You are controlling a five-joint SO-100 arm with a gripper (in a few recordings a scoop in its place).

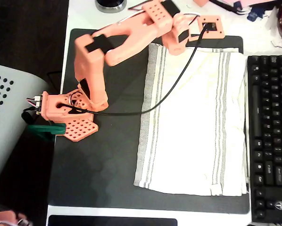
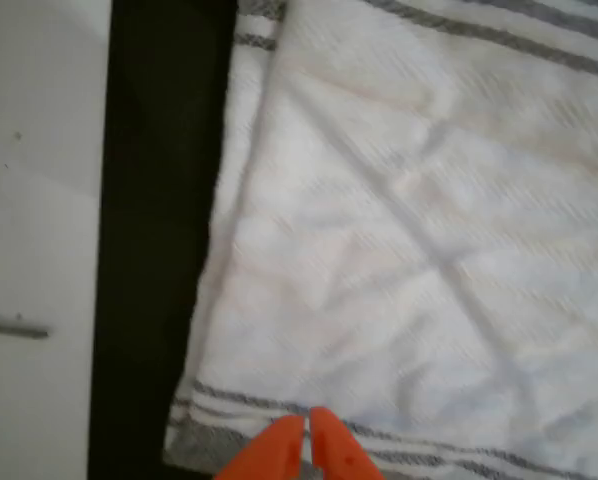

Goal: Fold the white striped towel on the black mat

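The towel (image 1: 193, 122) lies spread flat on the mat (image 1: 103, 165), beside a keyboard (image 1: 270, 136). The gripper (image 2: 307, 430), fingertips pinched together and empty, hovers over the towel's striped edge. No legible writing.

One camera sits high above the table and looks straight down. It is far enough to take in the whole black mat (image 1: 108, 179), the white striped towel (image 1: 193, 117), the orange arm (image 1: 108, 52) and part of a keyboard (image 1: 270, 136). The other camera rides on the arm's wrist. It looks down from close up, past the gripper (image 2: 306, 425) tips. Both cameras see the towel (image 2: 399, 250) and the mat (image 2: 154, 250) along its edge.
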